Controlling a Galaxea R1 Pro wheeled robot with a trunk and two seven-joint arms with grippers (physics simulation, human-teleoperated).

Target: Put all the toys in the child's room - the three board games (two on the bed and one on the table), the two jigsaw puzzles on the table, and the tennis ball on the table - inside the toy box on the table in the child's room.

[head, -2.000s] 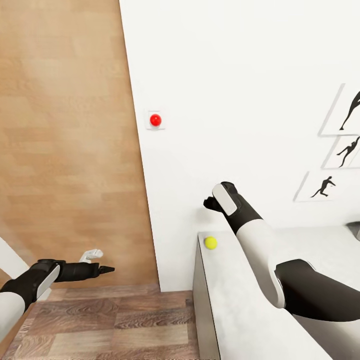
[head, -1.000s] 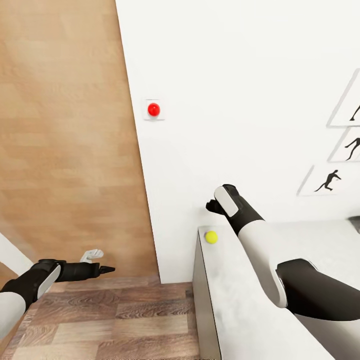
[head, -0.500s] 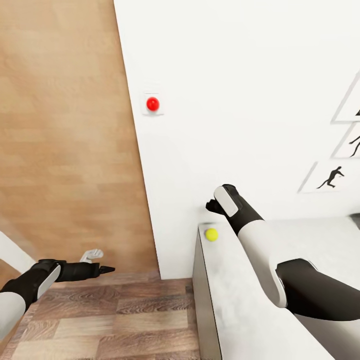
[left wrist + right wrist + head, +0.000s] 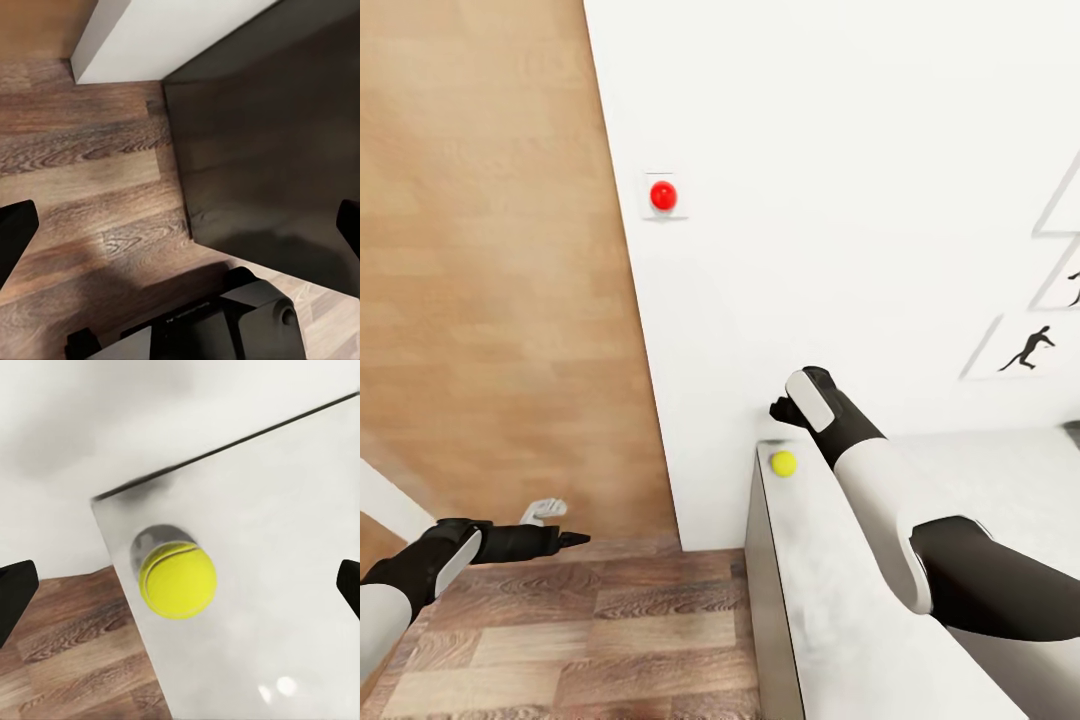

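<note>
The main hazard is the tennis ball point(image 4: 783, 463) itself: it rests at the very corner of the table point(image 4: 840, 600), close to both the end edge and the wall-side edge, so a glancing touch from one finger could, in my judgement, set it rolling off onto the wood-plank floor point(image 4: 610, 640) below. A round ball gives little to grip, and if the fingers close off centre it will likely squirt out sideways instead of seating between them. The wall point(image 4: 840, 200) just behind the corner also leaves little room, so a descent too far forward could jam the wrist against it. The right gripper point(image 4: 788, 409) hangs above the ball, near but not touching. In the right wrist view its two dark fingertips point(image 4: 15, 596) sit at opposite margins, spread wide and empty, with the ball point(image 4: 178, 580) between them, somewhat nearer one finger than the other; centring it before lowering would be prudent. The left gripper point(image 4: 565, 540) is held out over the floor beside the table's cabinet end, well apart from the ball; the left wrist view shows its fingertips point(image 4: 15, 236) likewise spread wide and holding nothing.
</note>
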